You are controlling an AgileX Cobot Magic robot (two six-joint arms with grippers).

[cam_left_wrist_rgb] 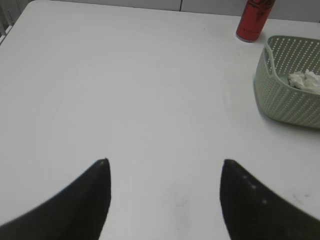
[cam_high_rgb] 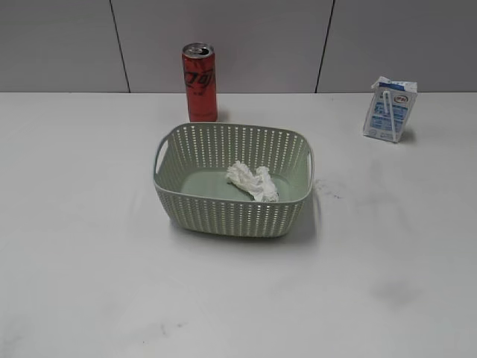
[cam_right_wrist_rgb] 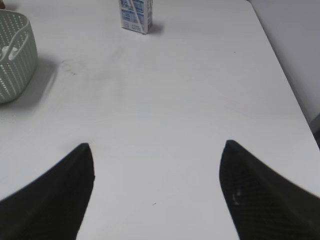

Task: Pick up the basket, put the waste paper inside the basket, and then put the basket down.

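Basket sits on our counter holding the waste paper, our left end effector and right end effector spread empty nearby, can and carton behind.

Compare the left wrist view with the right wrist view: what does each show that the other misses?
The left wrist view shows more of the red drink can and the crumpled white waste paper lying inside the basket. Only the right wrist view shows the blue-and-white drink carton. Both share the pale sage-green slotted plastic basket on the white table, and each shows its own dark fingers spread apart, holding nothing.
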